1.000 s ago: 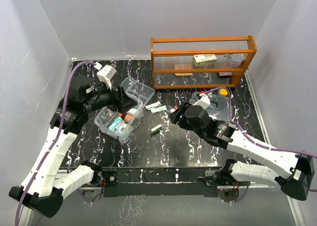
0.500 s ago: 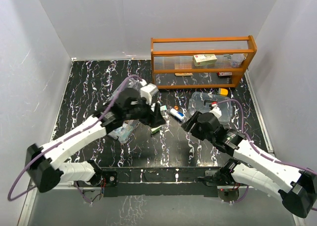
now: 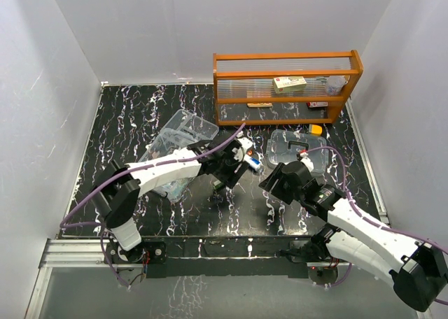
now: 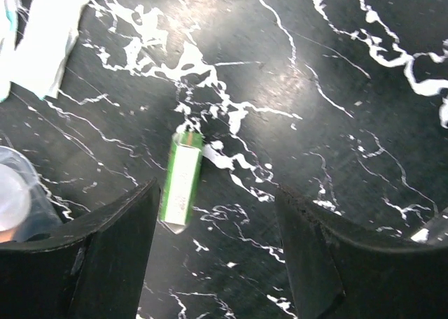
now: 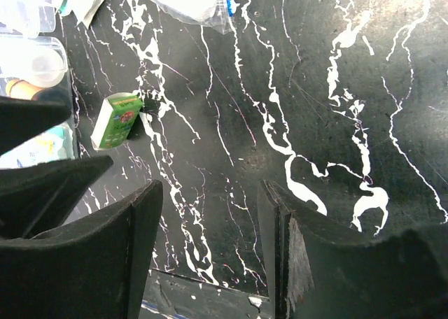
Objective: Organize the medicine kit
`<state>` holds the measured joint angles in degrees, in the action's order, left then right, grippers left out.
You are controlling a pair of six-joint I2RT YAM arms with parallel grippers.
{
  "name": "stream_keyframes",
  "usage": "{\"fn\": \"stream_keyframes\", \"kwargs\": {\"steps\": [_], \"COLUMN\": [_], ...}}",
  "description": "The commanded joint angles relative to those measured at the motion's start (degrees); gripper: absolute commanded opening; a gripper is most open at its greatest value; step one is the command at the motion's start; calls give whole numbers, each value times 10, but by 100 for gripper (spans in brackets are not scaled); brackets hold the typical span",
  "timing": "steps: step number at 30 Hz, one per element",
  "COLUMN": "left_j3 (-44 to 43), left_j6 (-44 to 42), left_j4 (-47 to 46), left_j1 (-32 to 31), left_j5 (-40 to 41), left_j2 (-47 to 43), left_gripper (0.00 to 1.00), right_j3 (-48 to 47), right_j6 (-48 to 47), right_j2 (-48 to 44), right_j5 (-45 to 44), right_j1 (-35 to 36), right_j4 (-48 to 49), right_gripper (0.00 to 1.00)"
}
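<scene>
The clear medicine kit box [image 3: 183, 128] lies open at the left, with small bottles in its tray [image 5: 31, 61]. Its clear lid [image 3: 313, 158] with a dark handle lies at the right. A small green and white box [image 4: 180, 185] lies flat on the black table. My left gripper [image 4: 217, 214] is open and low over it, the box just inside the left finger. The box also shows in the right wrist view [image 5: 117, 121]. My right gripper [image 5: 210, 214] is open and empty over bare table, right of the box. A blue-labelled bottle [image 3: 250, 161] lies behind both grippers [image 3: 225, 172] [image 3: 275, 184].
An orange wooden rack [image 3: 287, 57] with a ribbed clear panel stands at the back right, with small boxes on its shelf. White packets [image 4: 43, 43] lie beside the kit. A small orange item [image 3: 316, 130] lies by the lid. White walls close in three sides.
My left arm has swung from the kit at the left to the table's middle and come down over the green box. My right gripper has drawn back a little to the right.
</scene>
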<state>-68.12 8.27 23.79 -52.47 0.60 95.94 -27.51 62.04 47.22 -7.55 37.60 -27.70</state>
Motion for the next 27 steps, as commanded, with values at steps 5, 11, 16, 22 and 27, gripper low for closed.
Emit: {"fn": "stream_keyframes", "kwargs": {"steps": [5, 11, 16, 22, 27], "left_j3": [-50, -47, -57, -77, -85], "left_j6": [-73, -76, -82, -95, -105], "left_j4": [50, 78, 96, 105, 113], "left_j1": [0, 0, 0, 0, 3], "left_j5": [66, 40, 58, 66, 56], "left_j2": [27, 61, 88, 110, 119], "left_gripper": [68, 57, 50, 48, 34], "right_j3": [16, 24, 22, 17, 16], "right_j6": [2, 18, 22, 20, 19], "right_j2": [-18, -6, 7, 11, 8], "right_j5": [17, 22, 29, 34, 34], "right_j1": [-16, -18, -19, -20, -20], "right_j4": [35, 62, 74, 77, 77], "right_gripper": [55, 55, 55, 54, 54]}}
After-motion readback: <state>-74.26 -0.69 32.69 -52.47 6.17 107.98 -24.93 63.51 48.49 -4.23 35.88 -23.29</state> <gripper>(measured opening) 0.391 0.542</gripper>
